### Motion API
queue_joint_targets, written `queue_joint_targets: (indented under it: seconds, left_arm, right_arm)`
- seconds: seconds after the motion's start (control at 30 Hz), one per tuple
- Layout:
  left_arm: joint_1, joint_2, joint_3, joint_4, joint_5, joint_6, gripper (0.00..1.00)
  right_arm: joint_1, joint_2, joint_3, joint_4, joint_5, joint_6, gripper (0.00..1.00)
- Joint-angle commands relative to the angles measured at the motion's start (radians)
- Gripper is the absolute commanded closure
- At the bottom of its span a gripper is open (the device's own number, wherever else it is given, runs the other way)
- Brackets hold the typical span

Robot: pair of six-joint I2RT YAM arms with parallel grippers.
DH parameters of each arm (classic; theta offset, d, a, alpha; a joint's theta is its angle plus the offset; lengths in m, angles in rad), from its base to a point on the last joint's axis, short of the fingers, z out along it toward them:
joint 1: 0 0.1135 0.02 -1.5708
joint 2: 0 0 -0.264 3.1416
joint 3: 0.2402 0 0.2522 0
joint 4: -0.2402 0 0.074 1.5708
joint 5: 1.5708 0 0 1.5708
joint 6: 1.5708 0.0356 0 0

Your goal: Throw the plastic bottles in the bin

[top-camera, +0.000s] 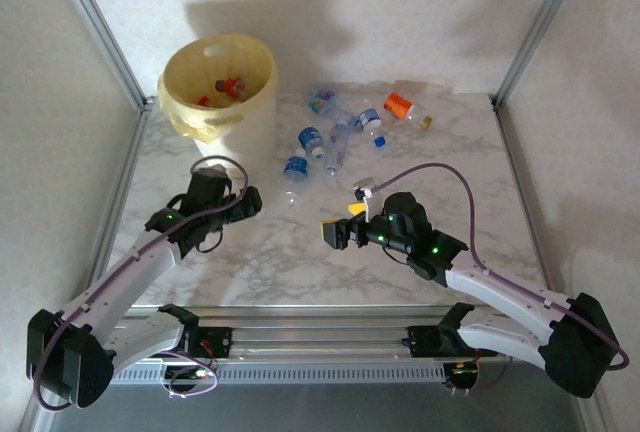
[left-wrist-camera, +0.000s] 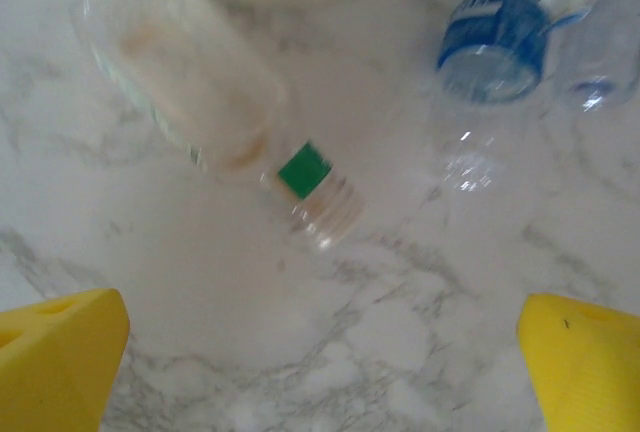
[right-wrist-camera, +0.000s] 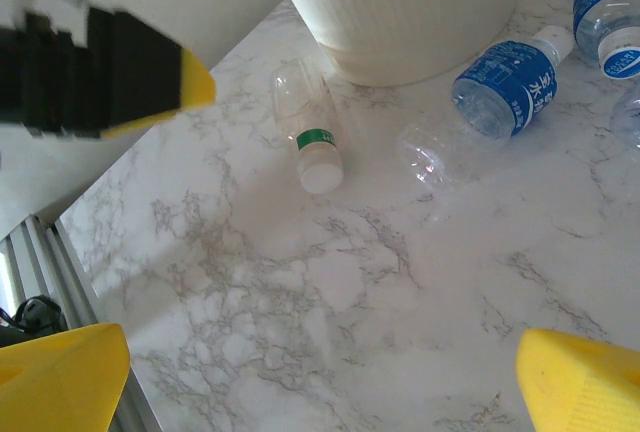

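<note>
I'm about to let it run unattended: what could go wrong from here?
The green-label bottle lies close to the bin; the open left end effector might bump the bin grasping it. Lying on its side, it may roll away. The right end effector hovers nearby, so the two could collide.

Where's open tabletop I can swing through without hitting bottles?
Bare table lies in front, between the left gripper and right gripper down to the near edge, and along the right side. Crowded: the bottles clustered right of the bin, plus one clear bottle at its base.
</note>
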Motion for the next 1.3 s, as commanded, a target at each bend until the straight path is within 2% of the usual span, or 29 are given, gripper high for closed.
queue_joint_targets:
  seconds: [0.0,0.37,0.7,1.03,1.27]
  left_arm:
    - [-0.009,0.013,-0.046,0.114,0.011,-0.077,0.02]
    - [-0.016,0.238,-0.107,0.323,0.007,-0.136,0.05]
    - [-0.01,0.445,-0.028,0.353,-0.088,-0.136,0.08]
    - [0.015,0.508,0.024,0.381,-0.116,-0.134,0.12]
    - [0.033,0.534,0.023,0.384,-0.11,-0.114,0.21]
  right_arm:
    - [0.003,-0.01,0.004,0.004,0.006,0.008,0.01]
    - [0.003,-0.016,-0.008,0.016,0.002,0.008,0.01]
    - [0.004,-0.008,-0.019,0.028,-0.007,0.005,0.01]
    - [0.003,0.002,-0.021,0.033,-0.008,-0.003,0.01]
    - [0.004,0.014,-0.024,0.044,-0.012,0.0,0.01]
